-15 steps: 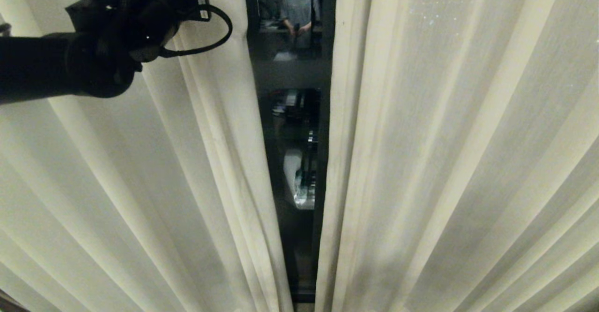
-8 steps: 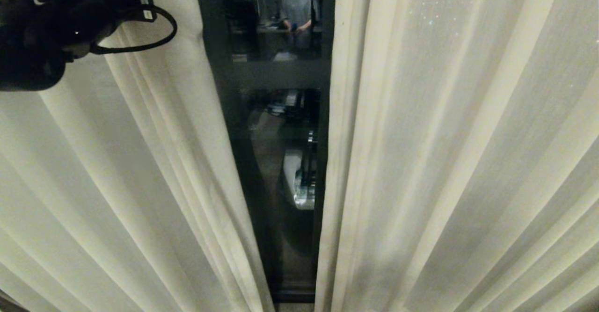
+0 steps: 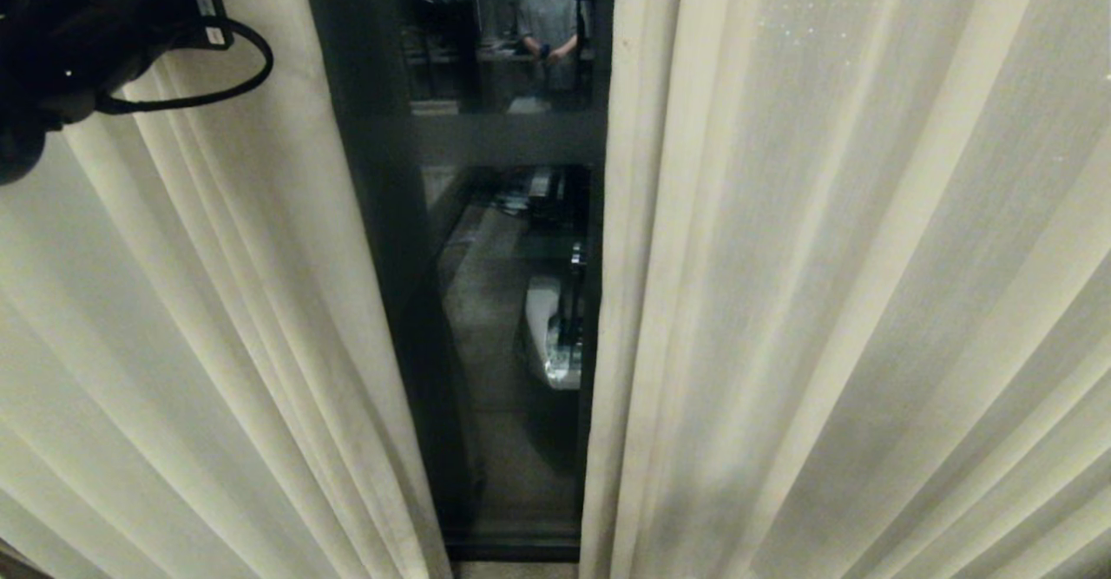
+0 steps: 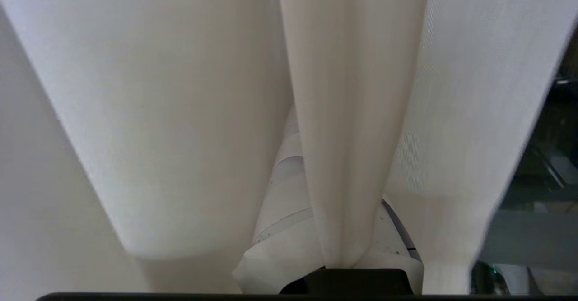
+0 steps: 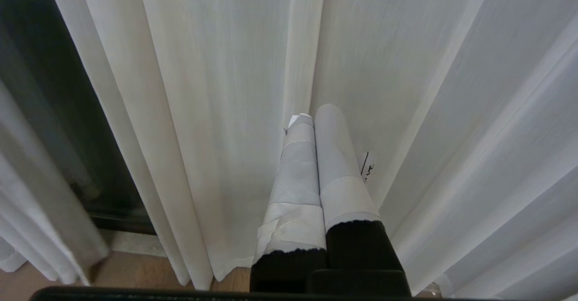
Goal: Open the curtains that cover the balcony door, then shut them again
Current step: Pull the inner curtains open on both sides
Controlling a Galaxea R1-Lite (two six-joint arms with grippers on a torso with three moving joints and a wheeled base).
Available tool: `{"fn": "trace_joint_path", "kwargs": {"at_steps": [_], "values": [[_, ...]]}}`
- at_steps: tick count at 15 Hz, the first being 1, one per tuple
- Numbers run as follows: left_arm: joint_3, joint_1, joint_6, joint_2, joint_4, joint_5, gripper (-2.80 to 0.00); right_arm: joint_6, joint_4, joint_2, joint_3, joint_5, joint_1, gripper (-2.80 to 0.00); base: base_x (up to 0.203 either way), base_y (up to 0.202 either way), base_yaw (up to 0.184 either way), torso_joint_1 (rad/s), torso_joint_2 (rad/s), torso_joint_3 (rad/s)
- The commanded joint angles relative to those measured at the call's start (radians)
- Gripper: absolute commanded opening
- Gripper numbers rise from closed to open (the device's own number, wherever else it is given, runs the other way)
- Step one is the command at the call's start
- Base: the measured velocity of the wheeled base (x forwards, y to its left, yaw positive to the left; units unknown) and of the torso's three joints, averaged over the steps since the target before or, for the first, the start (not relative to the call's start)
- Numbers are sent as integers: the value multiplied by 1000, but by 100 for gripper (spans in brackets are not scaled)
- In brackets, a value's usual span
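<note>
curtains [image 3: 217, 319] clamped by left pincer [image 4: 343, 256]

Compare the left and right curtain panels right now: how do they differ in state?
The left curtain panel is pinched in the left gripper, a fold of it clamped between the taped fingers; the right curtain panel is not gripped, and the shut right gripper merely points at it. The left panel's inner edge slants away from the balcony door; the right panel's hangs nearly straight. Both are cream, pleated and floor-length.
</note>
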Motion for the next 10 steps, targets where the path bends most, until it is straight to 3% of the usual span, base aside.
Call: {"fn": "trace_joint_path", "kwargs": {"at_steps": [1, 10], "values": [[1, -3, 2, -6, -4, 2, -280, -1, 1, 1, 0, 1, 0, -280, 0, 0, 0, 0, 0, 0], [19, -3, 2, -11, -5, 4, -280, -1, 0, 1, 0, 1, 0, -280, 0, 0, 0, 0, 0, 0]]}}
